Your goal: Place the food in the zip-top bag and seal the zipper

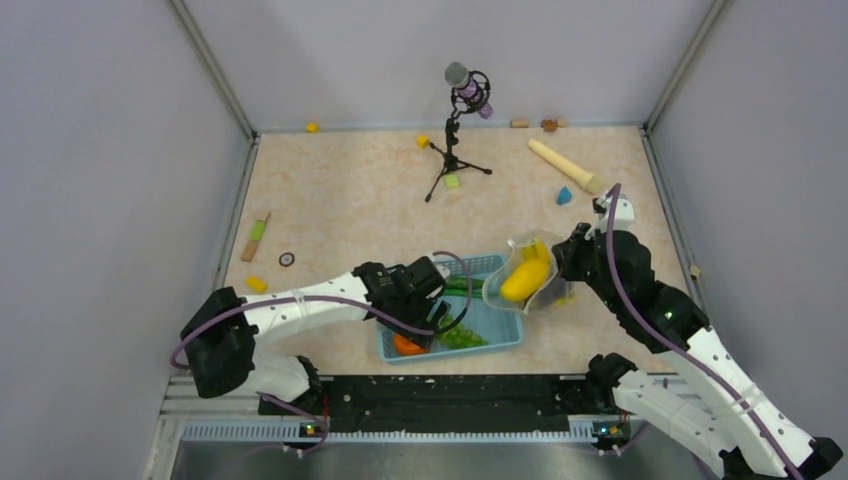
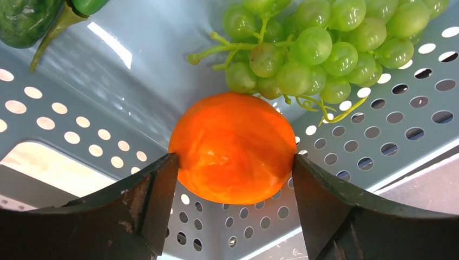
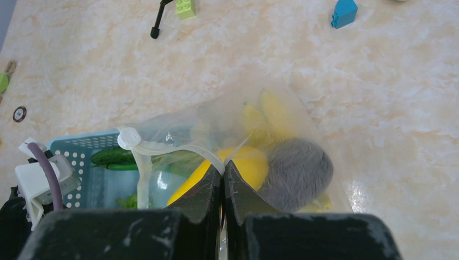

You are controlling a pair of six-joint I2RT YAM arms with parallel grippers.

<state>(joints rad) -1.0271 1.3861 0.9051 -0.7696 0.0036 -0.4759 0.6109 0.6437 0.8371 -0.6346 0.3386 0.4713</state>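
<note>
Glossy smooth orange (image 2: 233, 147) and grapes (image 2: 319, 49), shiny perforated plastic basket (image 2: 151, 54), clear soft plastic zip-top bag (image 3: 303, 124)

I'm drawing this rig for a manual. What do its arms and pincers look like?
Both the left arm and right arm have white shells with black joints, and a purple cable runs along each. The left pincer and right pincer have black, wedge-shaped fingers, scuffed with pale scratches.
</note>
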